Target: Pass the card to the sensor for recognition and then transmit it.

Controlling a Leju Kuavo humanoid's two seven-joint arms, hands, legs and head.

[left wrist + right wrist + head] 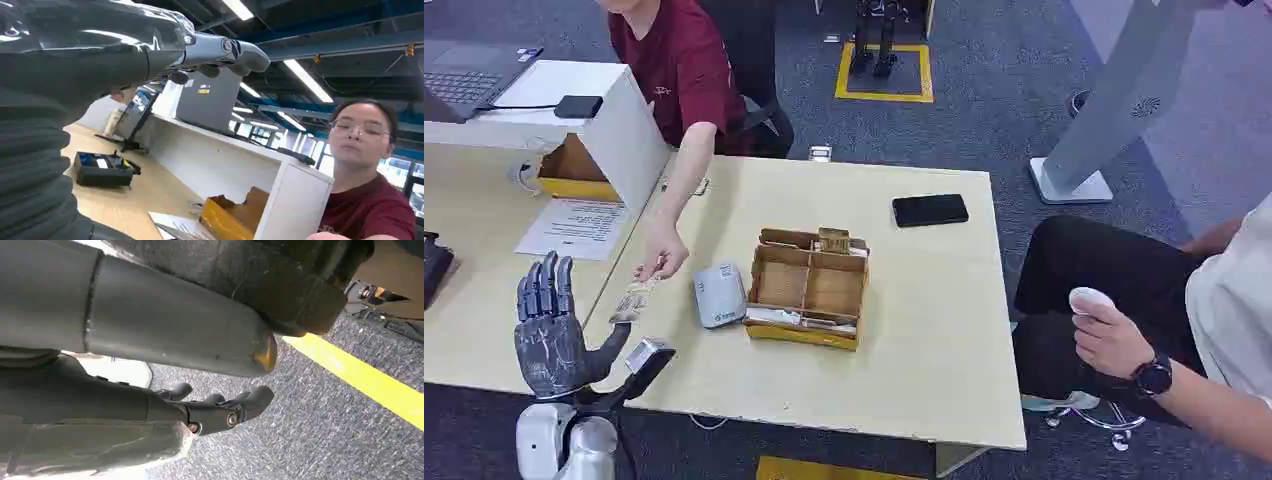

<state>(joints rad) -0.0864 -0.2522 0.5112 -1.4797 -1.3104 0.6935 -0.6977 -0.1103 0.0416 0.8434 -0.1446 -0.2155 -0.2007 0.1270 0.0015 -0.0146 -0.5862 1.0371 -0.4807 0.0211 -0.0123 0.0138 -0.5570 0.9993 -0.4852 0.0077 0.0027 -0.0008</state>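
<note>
Left hand raised above near-left table edge, palm forward, fingers spread – holds nothing. Small pale card hangs tilted above light wooden table, pinched at far end by hand of person in dark red shirt, just beyond left hand's thumb. Grey rounded sensor box beside card, between it and open cardboard tray with compartments. Black phone near far edge. Right hand hangs over grey carpet – fingers open, nothing in them.
</note>
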